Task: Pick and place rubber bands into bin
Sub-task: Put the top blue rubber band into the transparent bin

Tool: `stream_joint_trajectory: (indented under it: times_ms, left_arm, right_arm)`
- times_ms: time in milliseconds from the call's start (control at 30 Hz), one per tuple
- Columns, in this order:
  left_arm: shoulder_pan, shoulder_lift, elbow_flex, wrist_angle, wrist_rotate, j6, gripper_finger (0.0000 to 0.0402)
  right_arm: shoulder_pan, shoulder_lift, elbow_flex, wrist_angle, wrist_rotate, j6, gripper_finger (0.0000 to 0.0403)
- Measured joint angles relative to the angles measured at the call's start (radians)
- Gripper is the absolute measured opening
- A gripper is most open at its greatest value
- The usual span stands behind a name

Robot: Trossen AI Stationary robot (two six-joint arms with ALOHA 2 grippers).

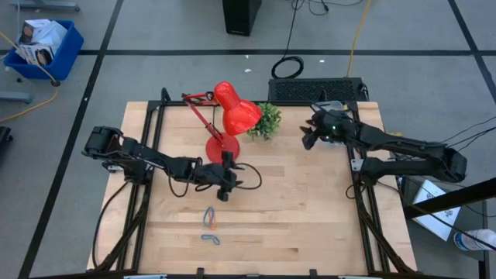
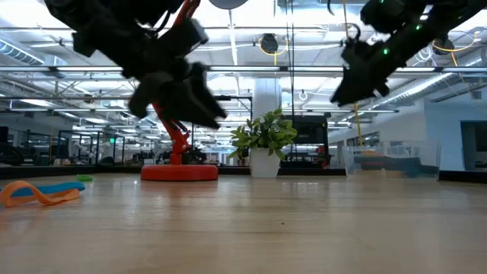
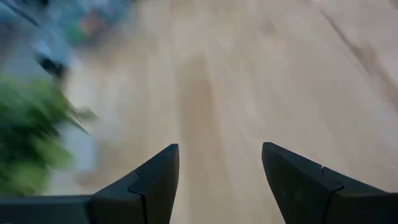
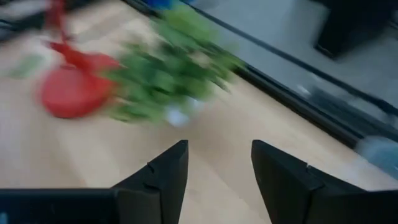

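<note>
Rubber bands lie flat on the wooden table near its front: an orange-red and a blue one and another blue one. In the low view they show at the left. A clear tub, seemingly the bin, stands at the far right. My left gripper is open and empty above the table's middle, beyond the bands; its wrist view shows bare wood between the fingers. My right gripper is open and empty above the far right part, by the plant; it also shows in its wrist view.
A red desk lamp and a small potted plant stand at the table's far middle. A black cable loops by the left gripper. A blue crate sits on the floor far left.
</note>
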Motion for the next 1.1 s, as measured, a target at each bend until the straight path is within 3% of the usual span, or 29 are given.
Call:
stream_joint_trajectory:
  times_ms: [167, 433, 600, 767, 1100]
  left_arm:
    - [-0.06, -0.003, 0.032, -0.225, 0.065, -0.205, 0.0237]
    - [-0.134, -0.022, 0.237, -0.702, 0.267, -0.478, 0.0237]
    - [-0.178, -0.02, 0.226, -0.747, 0.297, -0.579, 0.0237]
    - [-0.216, -0.02, 0.207, -0.813, 0.297, -0.802, 0.0236]
    - [-0.25, 0.0, 0.206, -0.805, 0.323, -1.08, 0.0236]
  right_arm:
    - [0.095, -0.004, 0.0, 0.111, -0.025, -0.056, 0.017]
    - [0.143, 0.056, 0.0, 0.145, -0.025, -0.052, 0.0168]
    - [0.143, 0.107, -0.001, 0.143, -0.024, -0.05, 0.017]
    - [0.143, 0.149, -0.001, 0.145, -0.024, -0.05, 0.017]
    - [0.143, 0.186, -0.001, 0.145, -0.024, -0.05, 0.0165]
